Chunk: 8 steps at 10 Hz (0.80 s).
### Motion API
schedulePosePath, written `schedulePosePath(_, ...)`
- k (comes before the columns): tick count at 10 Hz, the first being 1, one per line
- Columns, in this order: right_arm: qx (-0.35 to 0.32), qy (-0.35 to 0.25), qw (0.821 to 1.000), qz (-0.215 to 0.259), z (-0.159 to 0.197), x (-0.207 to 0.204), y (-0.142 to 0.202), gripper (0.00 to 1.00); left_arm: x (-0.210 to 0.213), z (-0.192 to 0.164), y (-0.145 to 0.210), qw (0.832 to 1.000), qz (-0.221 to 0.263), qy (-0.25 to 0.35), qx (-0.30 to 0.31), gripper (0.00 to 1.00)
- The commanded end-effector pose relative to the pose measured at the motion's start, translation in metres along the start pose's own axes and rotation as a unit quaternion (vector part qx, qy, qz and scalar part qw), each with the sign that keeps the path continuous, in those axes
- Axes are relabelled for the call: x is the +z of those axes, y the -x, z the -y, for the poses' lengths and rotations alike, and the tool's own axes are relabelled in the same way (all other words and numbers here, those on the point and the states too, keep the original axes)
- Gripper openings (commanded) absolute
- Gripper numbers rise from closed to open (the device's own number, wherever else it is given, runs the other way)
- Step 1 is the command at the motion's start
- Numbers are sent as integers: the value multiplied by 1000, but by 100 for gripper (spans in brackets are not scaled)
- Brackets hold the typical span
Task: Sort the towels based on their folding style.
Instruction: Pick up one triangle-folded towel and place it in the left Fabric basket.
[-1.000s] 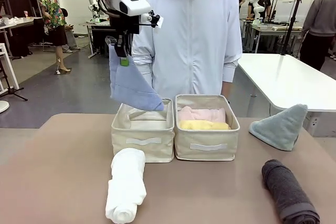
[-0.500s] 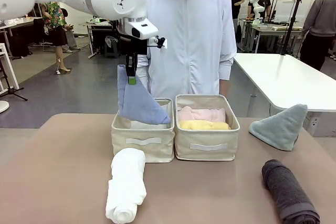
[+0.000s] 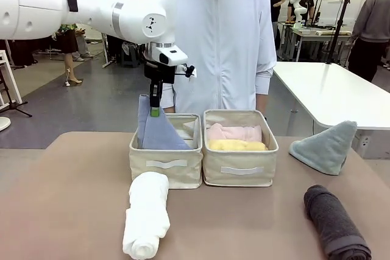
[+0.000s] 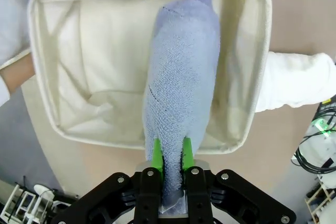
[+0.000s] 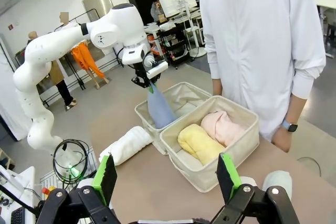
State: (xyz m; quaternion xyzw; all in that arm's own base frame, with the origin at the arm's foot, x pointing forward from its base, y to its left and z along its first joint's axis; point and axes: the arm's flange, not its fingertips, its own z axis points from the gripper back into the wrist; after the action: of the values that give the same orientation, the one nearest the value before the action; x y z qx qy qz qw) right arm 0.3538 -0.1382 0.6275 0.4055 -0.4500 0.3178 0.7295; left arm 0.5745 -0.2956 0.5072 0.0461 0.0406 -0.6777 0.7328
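Observation:
My left gripper is shut on the top corner of the lavender-blue cone-folded towel, whose lower part hangs inside the left beige basket. The right basket holds a pink rolled towel and a yellow rolled towel. On the table lie a white rolled towel in front of the left basket, a grey-green cone towel at the right and a dark grey roll at the front right. My right gripper hangs open above the table.
A person in a white jacket stands close behind the baskets, one hand near the right basket's far side. A white table stands at the back right. Brown tabletop lies bare at the front left.
My left arm has come down and to the right, lowering the lavender-blue towel from above the left basket into it. The other towels have stayed put.

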Motion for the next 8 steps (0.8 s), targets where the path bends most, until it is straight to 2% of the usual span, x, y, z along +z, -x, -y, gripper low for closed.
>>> schedulePosePath(1,8,-7,1000,12,2,-1,0,100,0,-9,-3,999,-2,48,3,15)
schedulePosePath(3,8,-7,1000,12,2,-1,0,100,-13,-13,-6,994,-19,104,14,15)
schedulePosePath(5,8,-7,1000,12,2,-1,0,100,-15,-13,-6,993,-23,112,10,15)
schedulePosePath(6,8,-7,1000,12,2,-1,0,100,-16,-13,-6,993,-28,117,6,58)
schedulePosePath(7,8,-7,1000,12,2,-1,0,100,-17,-13,-6,992,-28,119,2,71)
schedulePosePath(8,8,-7,1000,12,2,-1,0,100,-17,-13,-6,992,-30,119,-1,100)
